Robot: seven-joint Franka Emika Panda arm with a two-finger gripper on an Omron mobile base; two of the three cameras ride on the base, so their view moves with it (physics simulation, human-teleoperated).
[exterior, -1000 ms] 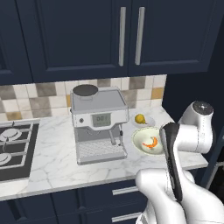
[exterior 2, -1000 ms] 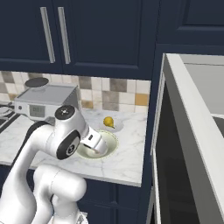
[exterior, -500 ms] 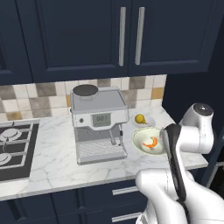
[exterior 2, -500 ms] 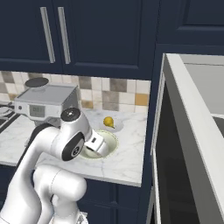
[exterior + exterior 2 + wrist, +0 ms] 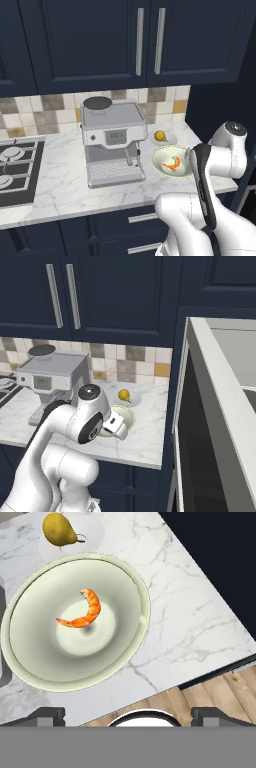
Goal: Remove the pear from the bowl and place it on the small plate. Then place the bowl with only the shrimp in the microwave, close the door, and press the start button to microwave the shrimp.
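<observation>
— Marble counter [image 5: 60, 190] under navy cabinets, wasn't it? Where did the gripper [image 5: 127, 714] stand?

— Spread wide and empty, its two dark fingertips [image 5: 46, 714] rising at the bottom of the hand view. It hung above the counter's front edge, with wooden floor visible beneath it past that edge.

— And the bowl [image 5: 125, 587]?

— Ahead of the gripper and offset toward the espresso machine [image 5: 112, 142], its near rim just short of the fingertips. Only the shrimp [image 5: 82, 612] lay in it, curled at the centre. The pear [image 5: 56, 528] already sat on the small plate [image 5: 95, 532], just beyond the bowl's far rim and close beside it.

— So the bowl was next?

— I'd judge so. The near rim was the obvious hold, and the hand looked to need to go forward and down to straddle it.

— Room to move?

— Bare marble on the open side, toward the counter's end. The espresso machine stood close on the other. The microwave [image 5: 220, 421] stood past the counter's end, its cavity facing the arm, so the carry would run that way; the door itself I couldn't make out clearly.
</observation>
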